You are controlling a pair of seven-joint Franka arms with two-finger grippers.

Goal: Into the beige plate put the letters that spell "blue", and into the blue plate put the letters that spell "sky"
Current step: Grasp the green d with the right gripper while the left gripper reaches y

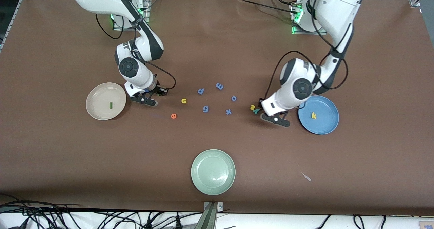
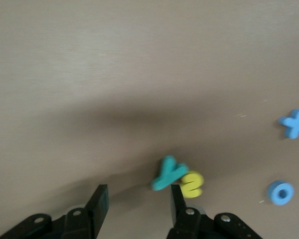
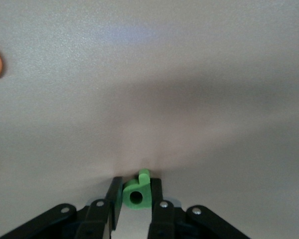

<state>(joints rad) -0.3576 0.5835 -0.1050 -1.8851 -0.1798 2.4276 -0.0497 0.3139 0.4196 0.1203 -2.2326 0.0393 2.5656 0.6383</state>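
Brown tabletop: your right gripper [image 3: 134, 195] pinches the green b [image 3: 136, 191], seemingly near its edge, so it may twist free; left gripper [image 2: 138, 201], half open and empty, could nudge the y [image 2: 167, 173].

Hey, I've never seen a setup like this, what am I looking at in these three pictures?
Two robot arms at a brown table sort toy letters into plates. The big picture looks down from across the table; the other two come from cameras on each arm's wrist. The right gripper is shut on a green b beside the beige plate, which holds a green l. The left gripper is open next to a teal y and yellow s, near the blue plate holding a yellow k. Loose letters and a green plate lie between.
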